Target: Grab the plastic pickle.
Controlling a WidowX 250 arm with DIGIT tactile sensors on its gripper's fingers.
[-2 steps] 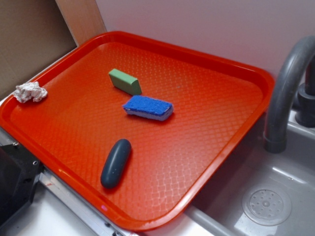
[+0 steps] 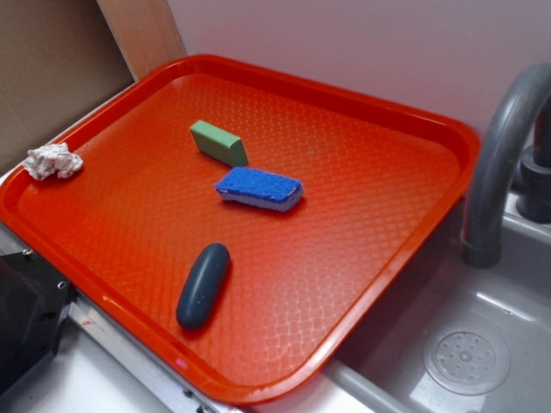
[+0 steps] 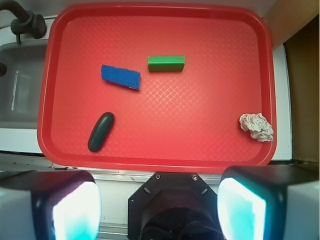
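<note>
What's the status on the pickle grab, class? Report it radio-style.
Gripper open, high above the tray, holding nothing. Plastic pickle lying flat near the tray's front edge, untouched. Blue sponge and green block well apart from it; nothing in the way.

Exterior view oblique from one side, wrist view high, straight down — both share the red tray (image 2: 413, 249) (image 3: 160, 162)

Only the pincer (image 3: 159, 207) shows, from the wrist view: two broad black fingers (image 3: 47, 205) with pale, teal-tinted inner pads that glare in the light, and between them a black mount (image 3: 167, 202) with two small silver screws.
</note>
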